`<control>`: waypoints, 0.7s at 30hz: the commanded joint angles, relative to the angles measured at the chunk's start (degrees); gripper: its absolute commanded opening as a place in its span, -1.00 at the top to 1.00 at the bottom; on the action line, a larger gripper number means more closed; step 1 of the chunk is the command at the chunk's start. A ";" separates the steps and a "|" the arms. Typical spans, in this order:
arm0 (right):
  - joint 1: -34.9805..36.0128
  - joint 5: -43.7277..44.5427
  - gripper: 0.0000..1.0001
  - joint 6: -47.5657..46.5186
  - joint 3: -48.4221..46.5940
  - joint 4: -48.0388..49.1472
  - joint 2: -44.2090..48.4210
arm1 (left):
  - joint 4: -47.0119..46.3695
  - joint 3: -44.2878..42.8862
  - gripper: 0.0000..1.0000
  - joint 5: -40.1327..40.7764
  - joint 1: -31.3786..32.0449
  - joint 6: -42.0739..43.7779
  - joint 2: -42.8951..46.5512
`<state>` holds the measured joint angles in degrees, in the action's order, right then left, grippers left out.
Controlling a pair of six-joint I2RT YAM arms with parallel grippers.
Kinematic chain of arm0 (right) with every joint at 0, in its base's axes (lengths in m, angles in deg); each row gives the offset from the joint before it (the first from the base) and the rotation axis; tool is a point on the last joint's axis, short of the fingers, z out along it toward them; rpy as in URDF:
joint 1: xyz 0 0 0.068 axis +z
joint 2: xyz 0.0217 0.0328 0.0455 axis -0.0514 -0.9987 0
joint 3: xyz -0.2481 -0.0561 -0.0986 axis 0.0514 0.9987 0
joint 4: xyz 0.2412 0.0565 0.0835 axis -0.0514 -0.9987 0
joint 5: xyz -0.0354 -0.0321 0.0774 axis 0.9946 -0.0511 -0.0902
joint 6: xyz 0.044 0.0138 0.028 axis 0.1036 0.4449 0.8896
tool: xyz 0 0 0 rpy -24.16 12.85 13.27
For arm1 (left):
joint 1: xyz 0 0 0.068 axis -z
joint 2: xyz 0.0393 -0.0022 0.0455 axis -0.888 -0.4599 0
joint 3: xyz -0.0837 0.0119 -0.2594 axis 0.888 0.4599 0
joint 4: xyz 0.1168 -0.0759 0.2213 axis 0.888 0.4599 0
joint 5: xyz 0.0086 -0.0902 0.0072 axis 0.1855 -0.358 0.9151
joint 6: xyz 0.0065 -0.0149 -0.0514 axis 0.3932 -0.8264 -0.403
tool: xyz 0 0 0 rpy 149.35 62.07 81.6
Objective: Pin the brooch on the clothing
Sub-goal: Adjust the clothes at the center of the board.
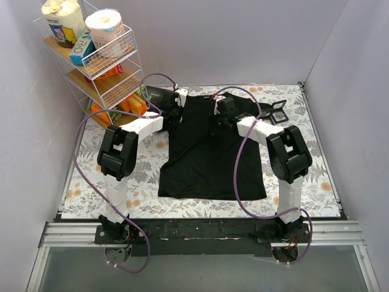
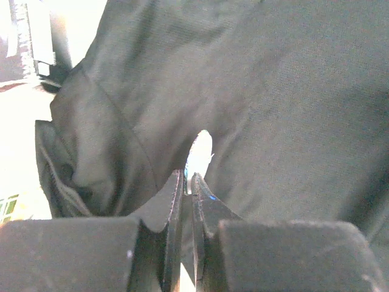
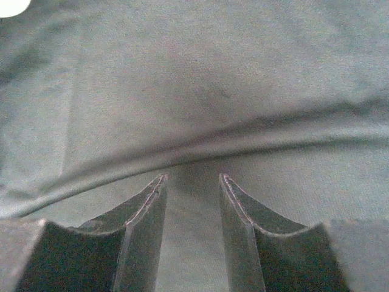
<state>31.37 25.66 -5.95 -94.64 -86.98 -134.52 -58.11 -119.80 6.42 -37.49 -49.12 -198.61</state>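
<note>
The clothing (image 1: 209, 152), a black T-shirt, lies spread on the flowered tabletop with its neck at the far end. My left gripper (image 1: 176, 112) is at its left shoulder. In the left wrist view the jaws (image 2: 188, 177) are shut, a small white, shiny thing is pinched between them, and folds run toward the tips. My right gripper (image 1: 214, 121) is over the upper chest, and its jaws (image 3: 192, 177) stand open just above the clothing (image 3: 200, 79), with a raised fold right ahead of the tips. The brooch is most likely this white piece at the left gripper's tips.
A wire rack (image 1: 100, 61) with packets and paper rolls stands at the back left, close to the left arm. Two small black square boxes (image 1: 278, 112) lie at the back right beside the shirt. White walls close in the table on three sides.
</note>
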 commanded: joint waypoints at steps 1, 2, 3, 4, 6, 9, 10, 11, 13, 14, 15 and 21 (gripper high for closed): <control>3.03 6.68 0.06 0.51 -3.55 -4.14 -2.80 | -3.36 4.10 1.00 -4.56 -0.25 -3.53 9.53; 4.26 7.03 0.06 0.77 -1.63 -3.70 -2.54 | -4.59 7.16 1.00 -4.12 -0.34 -3.18 10.42; 5.05 8.60 0.06 1.04 -0.66 -3.18 -2.28 | -5.90 7.97 1.00 -2.90 -0.34 -2.83 11.13; 5.76 9.66 0.06 1.30 0.40 -2.74 -2.02 | -6.09 8.42 1.00 -2.28 -0.34 -2.48 11.48; 7.69 12.38 0.07 1.83 2.51 -2.65 -1.57 | -6.62 9.04 1.00 -1.31 -0.34 -1.86 11.84; 9.28 13.28 0.08 3.15 3.83 -3.96 -2.01 | -6.71 9.04 1.00 -1.65 -0.34 -2.12 11.66; 9.63 13.36 0.08 3.32 4.19 -4.14 -2.01 | -6.71 9.21 1.00 -2.27 -0.34 -2.29 11.66; 10.33 13.45 0.08 3.59 4.62 -4.83 -2.01 | -6.80 9.04 1.00 -2.45 -0.34 -2.38 11.66; 11.03 14.24 0.08 4.03 5.68 -5.80 -1.84 | -6.80 9.12 1.00 -2.45 -0.43 -2.65 11.84; 11.56 14.50 0.08 4.20 6.20 -6.59 -1.32 | -6.80 9.21 1.00 -2.19 -0.43 -2.56 11.92; 11.91 14.68 0.08 4.47 6.82 -6.86 -0.88 | -6.97 9.13 1.00 -1.92 -0.34 -2.56 12.19; 12.79 14.16 0.09 6.05 13.41 -8.44 4.13 | -7.15 9.48 1.00 -1.74 -0.43 -2.47 13.07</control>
<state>43.24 40.41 -1.95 -86.00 -87.79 -132.42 -64.05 -110.86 4.51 -37.80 -51.32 -189.96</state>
